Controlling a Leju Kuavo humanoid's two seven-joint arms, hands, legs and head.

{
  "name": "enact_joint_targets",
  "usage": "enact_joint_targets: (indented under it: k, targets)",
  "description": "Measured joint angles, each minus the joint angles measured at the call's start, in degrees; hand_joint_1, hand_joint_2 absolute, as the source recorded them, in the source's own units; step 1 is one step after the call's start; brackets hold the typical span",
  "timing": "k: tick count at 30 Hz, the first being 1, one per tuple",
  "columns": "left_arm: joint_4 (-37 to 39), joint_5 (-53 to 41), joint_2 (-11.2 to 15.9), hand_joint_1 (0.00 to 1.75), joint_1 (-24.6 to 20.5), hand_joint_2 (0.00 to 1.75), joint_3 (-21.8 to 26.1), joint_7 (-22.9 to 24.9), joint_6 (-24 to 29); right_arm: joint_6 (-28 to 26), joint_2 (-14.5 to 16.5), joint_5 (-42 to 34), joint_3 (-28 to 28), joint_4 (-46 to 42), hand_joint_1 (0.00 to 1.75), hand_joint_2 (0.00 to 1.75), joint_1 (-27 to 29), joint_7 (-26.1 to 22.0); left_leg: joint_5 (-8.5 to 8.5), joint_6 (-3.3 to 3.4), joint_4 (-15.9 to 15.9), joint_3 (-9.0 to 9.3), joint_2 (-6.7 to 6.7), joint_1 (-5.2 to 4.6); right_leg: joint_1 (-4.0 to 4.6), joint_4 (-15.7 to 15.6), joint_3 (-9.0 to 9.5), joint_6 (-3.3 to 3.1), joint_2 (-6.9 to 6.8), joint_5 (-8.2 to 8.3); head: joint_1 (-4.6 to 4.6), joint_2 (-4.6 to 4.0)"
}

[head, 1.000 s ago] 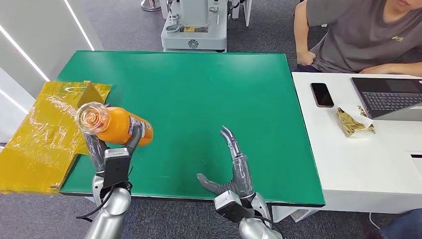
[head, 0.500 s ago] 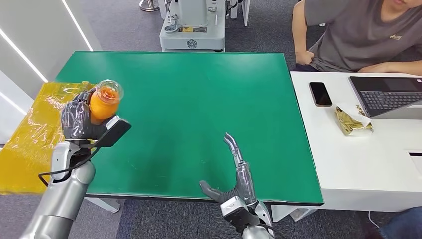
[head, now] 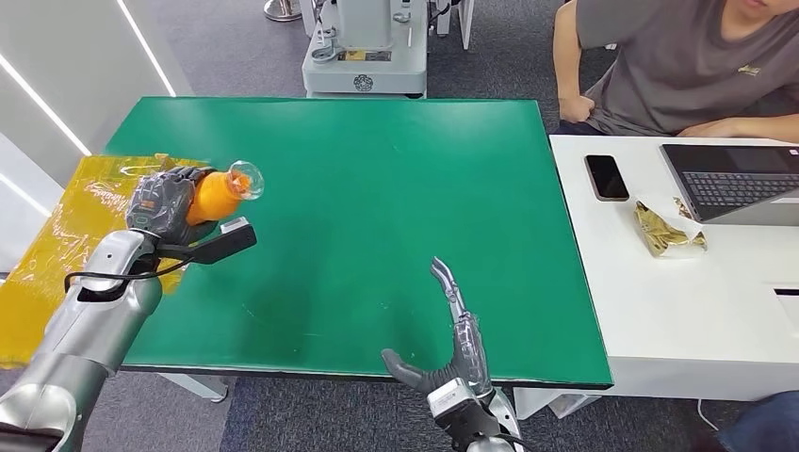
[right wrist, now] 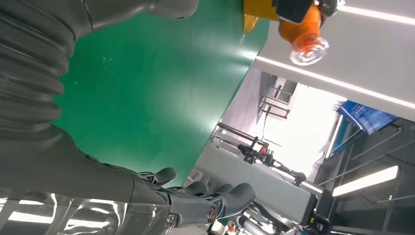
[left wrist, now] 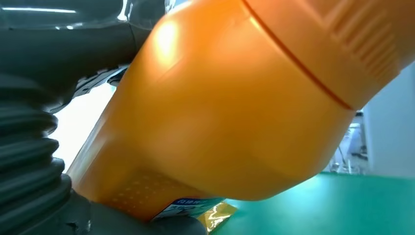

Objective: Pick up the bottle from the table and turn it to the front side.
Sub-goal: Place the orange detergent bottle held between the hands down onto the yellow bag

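Note:
An orange bottle [head: 219,192] with a clear cap is held above the left part of the green table [head: 377,188], lying tilted with its cap toward the table's middle. My left hand [head: 162,201] grips its body. The left wrist view shows the bottle's orange shoulder [left wrist: 220,112] close up, a label edge near my palm. The bottle [right wrist: 302,30] also appears far off in the right wrist view. My right hand [head: 450,331] hovers open over the table's near edge, fingers straight, thumb out, holding nothing; its fingers [right wrist: 215,196] show spread in the right wrist view.
A yellow plastic-wrapped package [head: 57,254] lies on the table's left end. A white desk [head: 678,311] at right carries a phone [head: 609,177], a snack wrapper [head: 667,232] and a laptop [head: 735,188]. A person [head: 678,66] sits behind it. A machine base [head: 367,56] stands beyond the table.
My left arm has swung outward and turned the bottle: its cap pointed up at me before, now it points toward the table's middle. My right hand has drawn back slightly toward the near edge.

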Motion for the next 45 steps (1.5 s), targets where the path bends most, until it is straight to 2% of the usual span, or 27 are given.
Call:
enact_joint_targets:
  k: [6, 14, 27, 39, 45]
  targets:
    - [5.65, -4.41, 0.88, 1.75, -1.62, 1.75, -4.29, 0.35, 2.61, -0.03, -0.24, -0.09, -0.01, -1.22, 0.00, 1.75, 1.11, 0.31, -0.01, 0.00, -0.02, -0.01, 0.01, 0.00, 0.00, 0.00, -0.01, 0.00, 0.02, 0.00, 0.00, 0.00]
    - [10.40, -6.87, 2.87, 1.75, -0.24, 1.75, -7.74, 0.08, 7.78, -0.18, -0.69, -0.83, -0.01, -1.51, 0.00, 1.75, 2.68, 0.32, -0.01, -0.01, -0.09, -0.02, 0.01, 0.00, 0.00, -0.01, -0.04, -0.01, 0.04, -0.02, 0.00, 0.00]
    - [14.97, -9.90, 3.42, 1.75, 3.34, 1.75, -9.40, 3.24, 11.61, -0.15, -0.69, -0.36, -0.01, -2.24, 0.00, 1.75, 3.69, 2.23, -0.02, -0.03, -0.10, -0.03, -0.01, 0.00, 0.00, -0.01, -0.04, -0.04, 0.01, -0.04, 0.01, 0.00]
    - [17.86, -13.72, 2.48, 1.75, 3.14, 1.75, -9.42, 9.13, 15.46, 1.53, -0.68, 0.57, -0.01, -2.24, 0.00, 1.75, 3.18, 3.28, -0.01, -0.06, -0.10, 0.00, -0.01, 0.01, 0.00, 0.01, -0.05, -0.06, 0.02, -0.05, 0.01, 0.00]
    - [19.13, -16.66, 2.47, 1.75, 2.61, 1.75, -9.41, 12.59, 19.81, 2.10, -0.86, 0.99, -0.01, -2.24, 0.00, 1.75, 3.25, 3.42, -0.01, -0.07, -0.10, -0.01, -0.01, 0.01, 0.00, 0.01, -0.06, -0.06, 0.02, -0.05, 0.01, 0.00]
